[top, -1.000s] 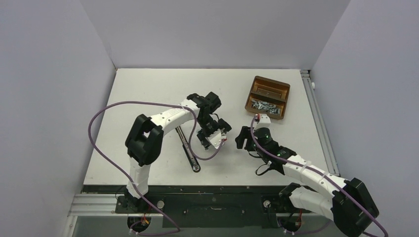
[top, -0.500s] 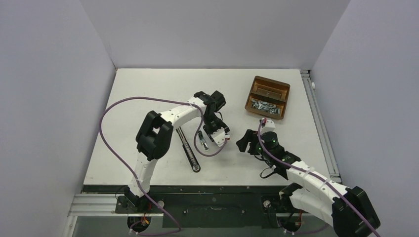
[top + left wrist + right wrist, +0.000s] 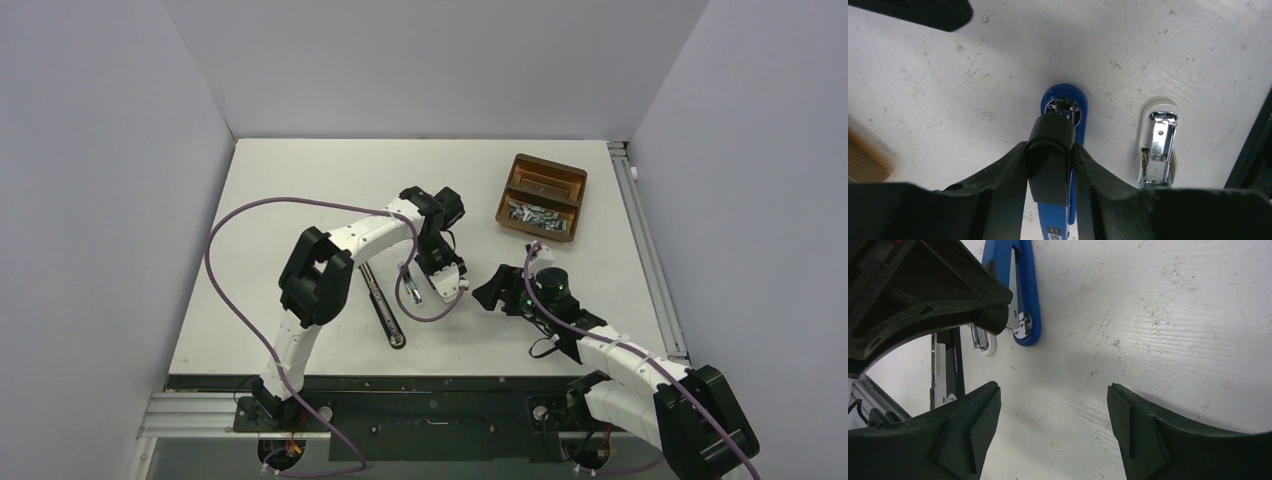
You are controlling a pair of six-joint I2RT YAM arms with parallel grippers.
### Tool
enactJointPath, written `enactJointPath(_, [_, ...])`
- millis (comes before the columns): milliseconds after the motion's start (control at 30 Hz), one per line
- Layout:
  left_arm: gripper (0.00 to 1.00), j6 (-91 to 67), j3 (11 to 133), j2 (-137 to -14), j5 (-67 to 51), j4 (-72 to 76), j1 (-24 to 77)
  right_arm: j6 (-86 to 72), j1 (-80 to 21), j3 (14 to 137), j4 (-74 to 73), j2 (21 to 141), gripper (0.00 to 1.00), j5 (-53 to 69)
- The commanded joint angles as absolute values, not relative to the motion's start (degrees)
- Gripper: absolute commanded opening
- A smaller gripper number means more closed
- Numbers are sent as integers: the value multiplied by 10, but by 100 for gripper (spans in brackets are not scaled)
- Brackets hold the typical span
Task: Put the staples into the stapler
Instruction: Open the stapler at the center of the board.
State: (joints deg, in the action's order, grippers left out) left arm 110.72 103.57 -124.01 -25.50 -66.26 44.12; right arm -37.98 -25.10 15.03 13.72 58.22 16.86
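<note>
Left pincer (image 3: 1049,150) clamped narrow on the black upper arm of the blue stapler (image 3: 1064,107), which lies on the bench (image 3: 300,190). White stapler (image 3: 1158,140) just beside it, chrome channel showing. Right pincer (image 3: 1053,390) wide, holding nothing, near the blue nose. Staples (image 3: 534,213) heaped in the near compartment of the brown tray (image 3: 552,164), well apart from both pincers. Judgement: strips are light, stiff, slick, and likely to snap if squeezed hard. Take one strip by its long flat sides with a gentle pinch, clear of the heap.
</note>
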Motion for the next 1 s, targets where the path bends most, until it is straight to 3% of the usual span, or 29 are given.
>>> enactJointPath(0, [23, 1098, 1102, -1223, -286, -708, 446, -365, -247, 157, 188, 603, 77, 185])
enactJointPath(133, [14, 1092, 1139, -1218, -297, -746, 446, -363, -248, 167, 207, 634, 76, 194])
enactJointPath(467, [14, 1093, 1123, -1189, -305, -770, 446, -353, -250, 191, 244, 631, 77, 267])
enactJointPath(633, [13, 1096, 1111, -1172, -316, -757, 450, -364, -250, 213, 273, 686, 75, 309])
enactJointPath(800, [10, 1097, 1112, -1167, -323, -753, 455, -374, -251, 231, 298, 724, 68, 320])
enactJointPath(967, [9, 1096, 1111, -1161, -330, -748, 458, -387, -253, 239, 319, 748, 53, 328])
